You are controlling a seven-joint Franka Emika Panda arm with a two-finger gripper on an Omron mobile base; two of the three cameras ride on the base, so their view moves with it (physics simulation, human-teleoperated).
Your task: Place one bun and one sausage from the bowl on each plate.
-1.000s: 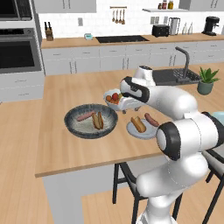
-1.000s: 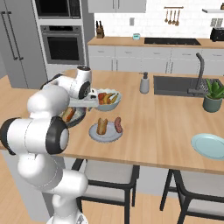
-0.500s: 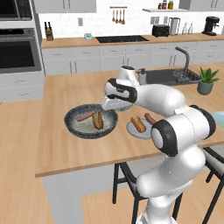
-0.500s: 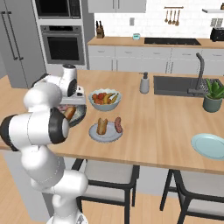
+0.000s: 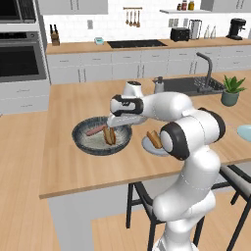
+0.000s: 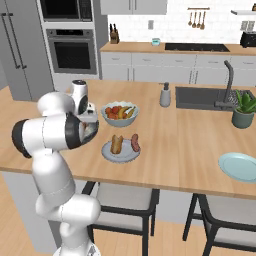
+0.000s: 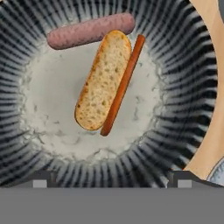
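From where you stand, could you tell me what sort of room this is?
It looks like a home kitchen, rendered: a built-in oven in the wall, a sink with faucet set into the wooden island counter, and a cooktop on the back counter.

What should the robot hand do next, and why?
Probably go forward and down, then close on the bun. The gripper is open above the dark bowl, which holds a bun and a sausage. One plate already has its bun and sausage, while the other plate has none, so a bun seems needed there.
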